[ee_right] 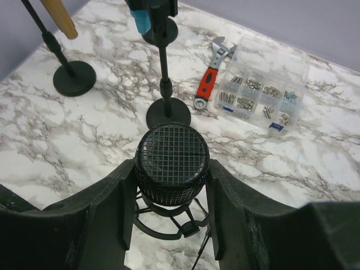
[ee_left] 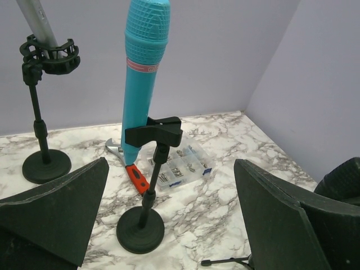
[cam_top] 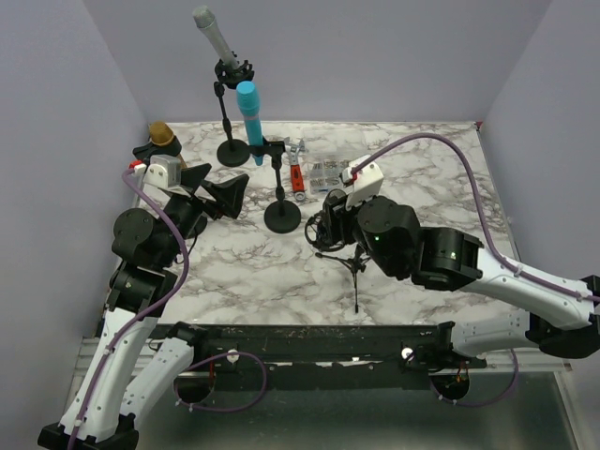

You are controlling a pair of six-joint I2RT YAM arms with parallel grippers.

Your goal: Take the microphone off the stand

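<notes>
A black microphone (ee_right: 171, 163) with a mesh head stands over the ring mount (ee_right: 169, 222) of a small tripod stand (cam_top: 356, 267). My right gripper (ee_right: 171, 171) is shut on the mesh head, one finger pressed against each side. In the top view the right gripper (cam_top: 330, 208) hides most of the microphone, and the microphone's body is hidden below the head. My left gripper (ee_left: 171, 185) is open and empty, high over the table, facing a turquoise microphone (ee_left: 143, 73) clipped upright in a round-base stand (ee_left: 140, 228). The left gripper (cam_top: 220, 195) sits left of that stand (cam_top: 282, 216).
A grey microphone (cam_top: 214, 33) stands on a round-base stand (cam_top: 232, 150) at the back. A gold-headed microphone (cam_top: 161, 131) stands at the far left. An orange-handled wrench (cam_top: 296, 173) and a clear parts box (cam_top: 325, 173) lie behind the turquoise microphone's stand.
</notes>
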